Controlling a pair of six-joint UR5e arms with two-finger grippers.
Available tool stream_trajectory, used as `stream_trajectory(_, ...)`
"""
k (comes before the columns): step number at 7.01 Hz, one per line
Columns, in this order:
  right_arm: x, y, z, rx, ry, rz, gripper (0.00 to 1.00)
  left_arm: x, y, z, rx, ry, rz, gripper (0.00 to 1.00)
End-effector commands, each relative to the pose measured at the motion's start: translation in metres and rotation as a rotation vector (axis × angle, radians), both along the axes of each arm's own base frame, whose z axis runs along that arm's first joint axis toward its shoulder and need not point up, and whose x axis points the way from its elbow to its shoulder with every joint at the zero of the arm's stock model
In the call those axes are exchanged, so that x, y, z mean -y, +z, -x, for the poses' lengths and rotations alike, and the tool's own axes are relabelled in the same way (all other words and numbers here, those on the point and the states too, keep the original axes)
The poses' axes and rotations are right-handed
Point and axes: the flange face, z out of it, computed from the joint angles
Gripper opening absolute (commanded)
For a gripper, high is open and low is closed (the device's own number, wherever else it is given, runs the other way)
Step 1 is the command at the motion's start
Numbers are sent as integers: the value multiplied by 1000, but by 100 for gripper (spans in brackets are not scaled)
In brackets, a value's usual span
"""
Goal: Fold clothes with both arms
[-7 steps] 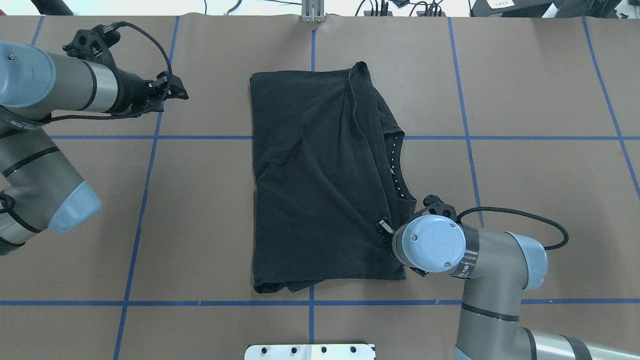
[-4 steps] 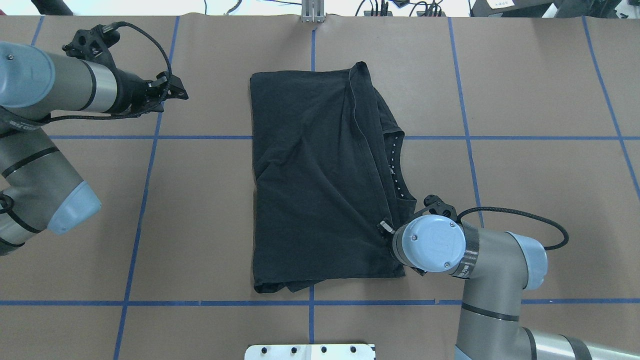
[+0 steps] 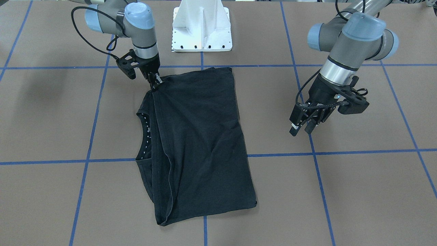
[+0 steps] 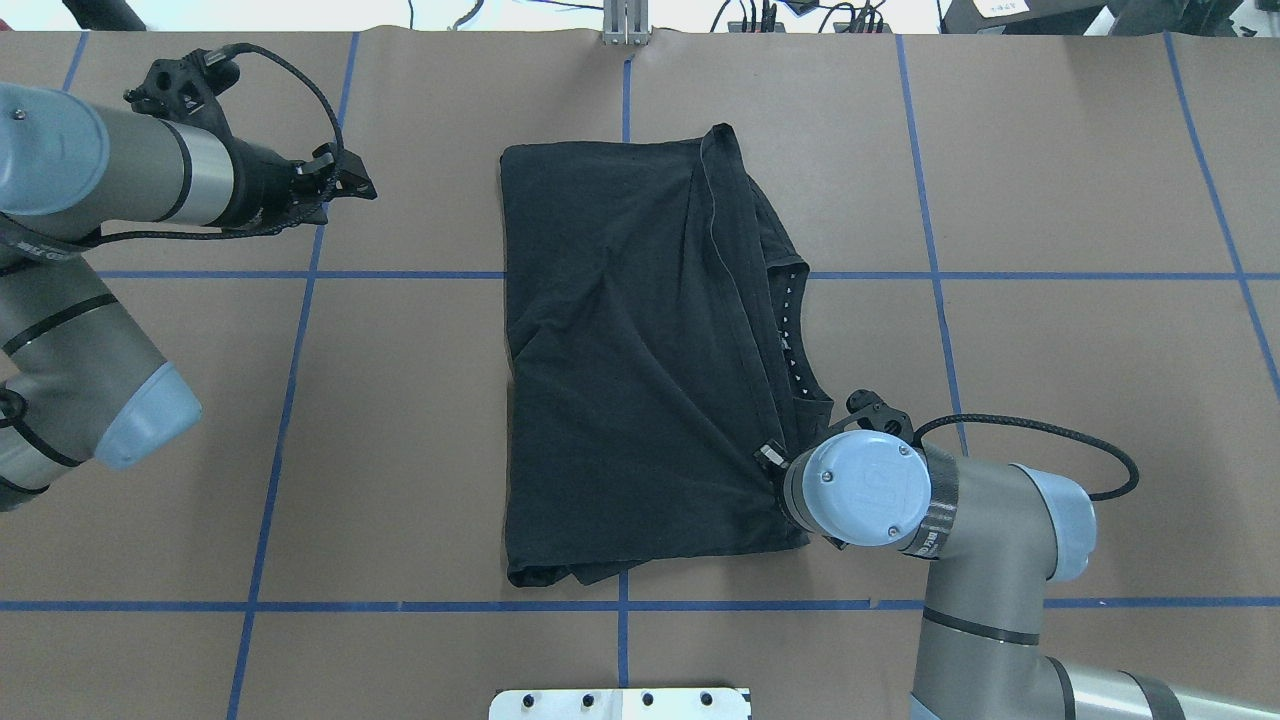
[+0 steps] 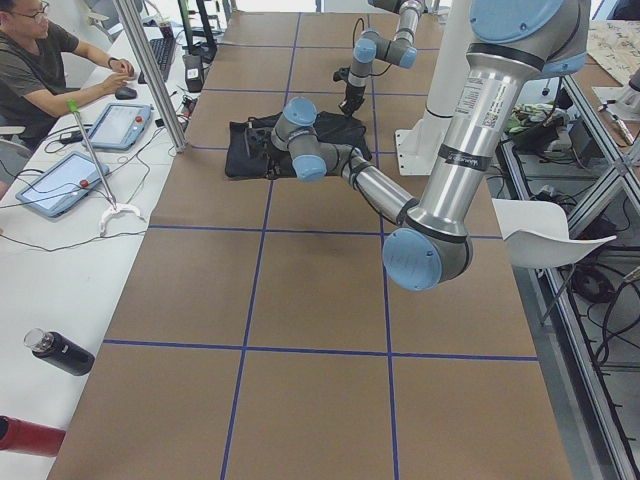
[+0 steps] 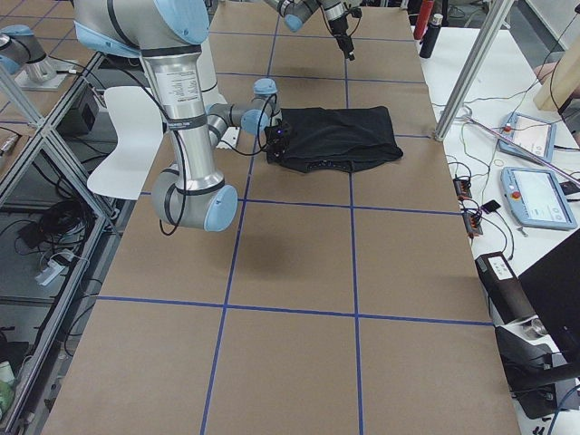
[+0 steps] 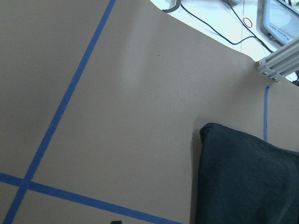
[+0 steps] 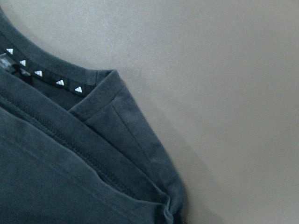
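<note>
T-shirt [image 4: 640,370] is seen lying folded to a rough rectangle at the middle of the table [image 4: 1050,400], across the centre blue tape line [image 4: 625,100], black back side up. The collar with white neckline marks [image 4: 790,320] is exposed along the edge on the robot's right, and a hemmed flap is laid over it (the marks and the doubled hem are clearest in the right wrist view [image 8: 58,82]). The near right corner of the shirt is pinched by the right gripper [image 3: 155,82], whose fingers are closed on the cloth edge, with the fabric drawn up slightly toward them. In the overhead view that gripper is mostly hidden under its own wrist cap [image 4: 858,488]. The left gripper [image 3: 302,128] is held off the shirt, well apart on the robot's left and above bare table, with its fingers spread and nothing between them. Only the shirt's far left corner [image 7: 247,177] is caught by its wrist camera. Against the earlier overhead pictures almost nothing is changed: the shirt outline and folds are the same, the left arm is unmoved, and the right wrist is shifted only a hair. The white pedestal base [image 3: 202,30] is seen at the robot's edge of the table.
</note>
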Motion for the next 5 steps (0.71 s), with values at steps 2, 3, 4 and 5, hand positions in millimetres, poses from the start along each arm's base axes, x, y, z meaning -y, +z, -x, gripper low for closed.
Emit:
stream_trajectory(2,-4,-11,-8,4,-11,4,0,-30,-21,8,-189,-85,148,69)
stream_trajectory(3,-5,-14,-11,13,-11,2,0,-64,-20,-23,-297,-142,244,69)
stream_trajectory(4,-6,-16,-12,17,-11,0,0,-103,-31,-55,-333,-139,240,69)
stream_trajectory(5,-5,-15,-12,15,-11,1,0,-147,-28,-78,-364,-133,301,69)
